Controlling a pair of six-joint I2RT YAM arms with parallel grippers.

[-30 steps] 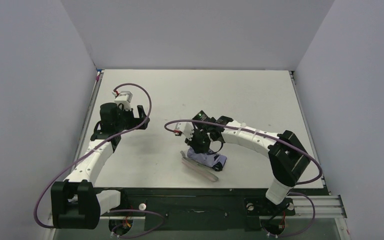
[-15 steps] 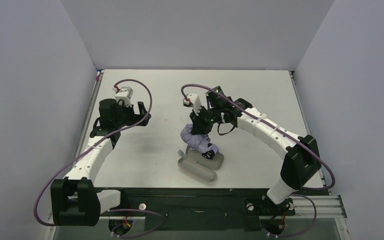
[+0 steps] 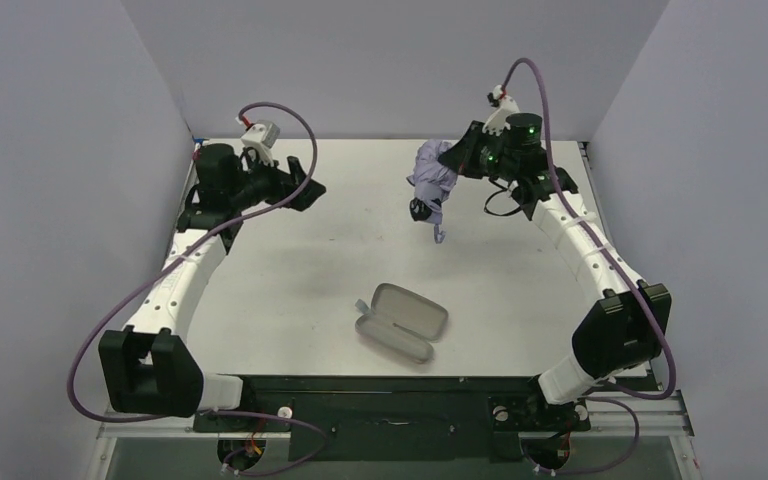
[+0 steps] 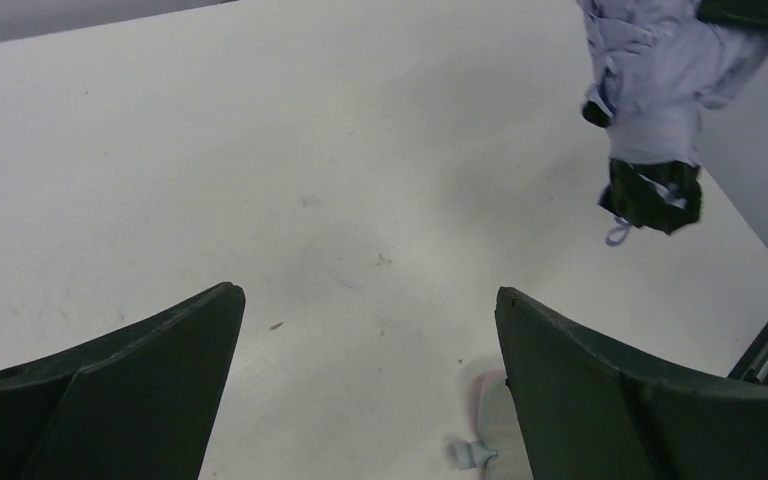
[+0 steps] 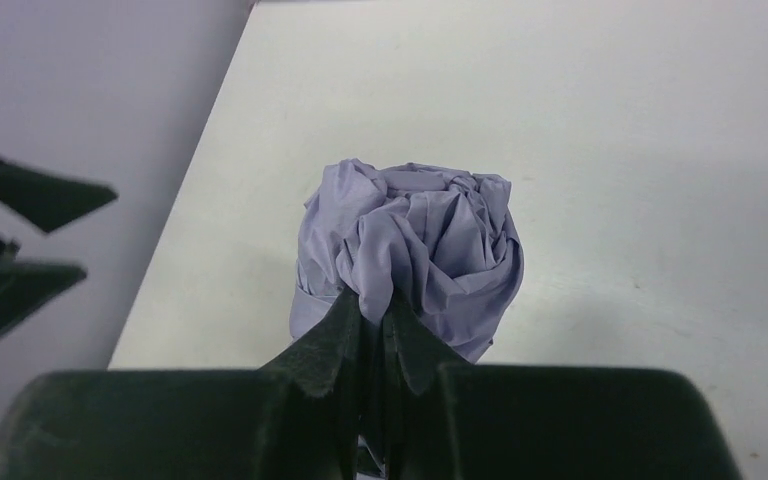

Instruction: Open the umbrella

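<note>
The umbrella (image 3: 430, 178) is a folded bundle of pale lavender fabric with a dark lower end and a small strap. It hangs in the air above the far middle of the table. My right gripper (image 3: 457, 160) is shut on a fold of its fabric; the right wrist view shows the two fingers pinching the lavender cloth (image 5: 415, 250). The umbrella also shows at the top right of the left wrist view (image 4: 650, 100). My left gripper (image 3: 312, 185) is open and empty, raised over the far left of the table, pointing toward the umbrella.
The oval pinkish-grey hard case (image 3: 401, 321) lies open on the table near the front middle; its edge shows in the left wrist view (image 4: 485, 400). White walls enclose the table on three sides. The table's right rail (image 3: 600, 230) runs under my right arm.
My right gripper has lifted the umbrella out of the case and carried it up and to the far right. My left gripper has risen and swung toward the far middle.
</note>
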